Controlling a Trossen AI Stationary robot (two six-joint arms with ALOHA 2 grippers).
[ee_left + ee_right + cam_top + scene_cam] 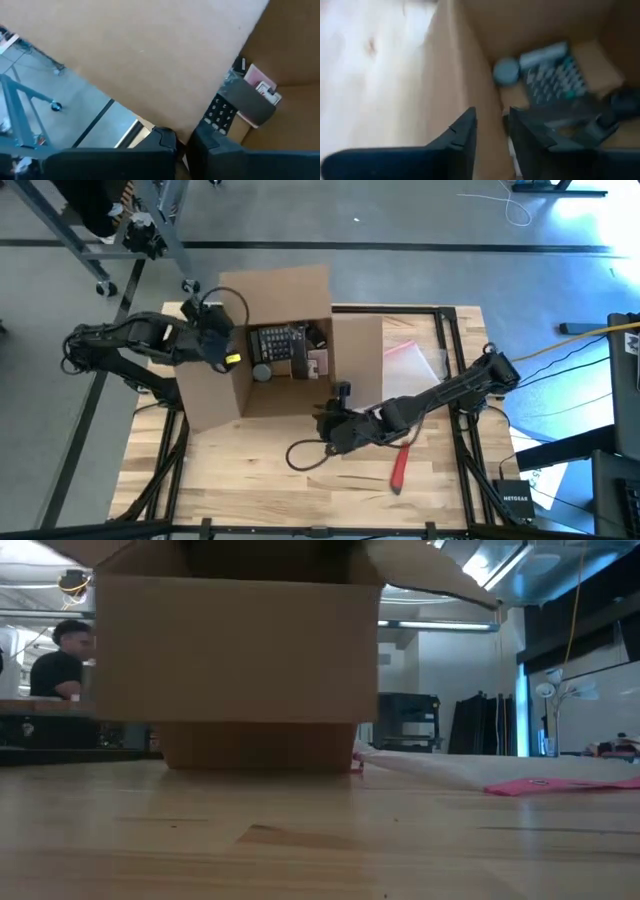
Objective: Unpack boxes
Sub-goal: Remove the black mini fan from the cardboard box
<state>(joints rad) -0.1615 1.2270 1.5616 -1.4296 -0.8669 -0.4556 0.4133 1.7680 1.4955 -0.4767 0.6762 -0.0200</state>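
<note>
You have the plain brown corrugated cardboard box point(275, 340) standing open between your 2 grippers, its 4 flaps spread. Your left gripper point(182, 145) is at the left corner of the box's back flap, its fingers closed onto the flap's edge, so the box interior lies just beyond its tips. Your right gripper point(492, 135) sits at the near wall's rim, fingers point(462, 135) slightly apart with the cardboard edge between them; whether they actually pinch it you cannot tell. Inside the box lie a dark keypad device point(278, 340), a grey round puck point(261, 371) and smaller packets.
</note>
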